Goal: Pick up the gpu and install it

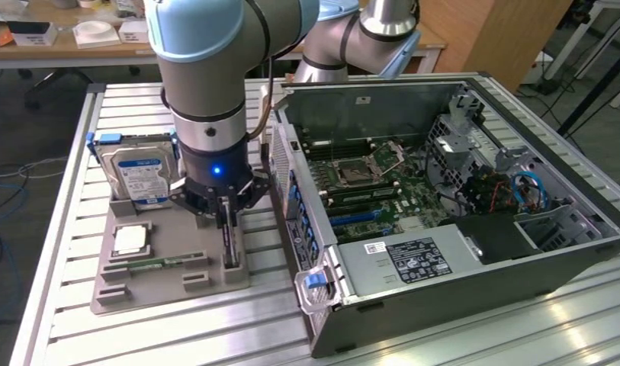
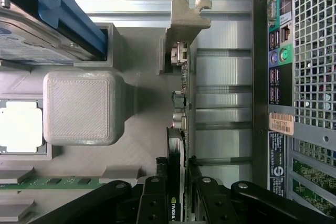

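The gpu [image 1: 229, 245] stands on edge in a slot at the exterior view's right side of the grey holder tray [image 1: 167, 288], beside the open computer case [image 1: 554, 263]. My gripper [image 1: 224, 217] reaches straight down onto the card's top edge. In the wrist view the gpu [image 2: 178, 103] appears edge-on, with its metal bracket [image 2: 186, 17] at the far end. My gripper [image 2: 177, 184] has its black fingers [image 2: 157, 187] pressed against both faces of the card, shut on it. The card's lower edge still sits in the holder.
A silver hard drive with blue rails [image 1: 139, 174] stands at the tray's back. A processor chip [image 1: 132, 240] and a memory stick [image 1: 152, 264] lie in the tray. The case's rear port panel [image 2: 278, 51] is close beside the card. The motherboard [image 1: 376, 191] lies exposed inside the case.
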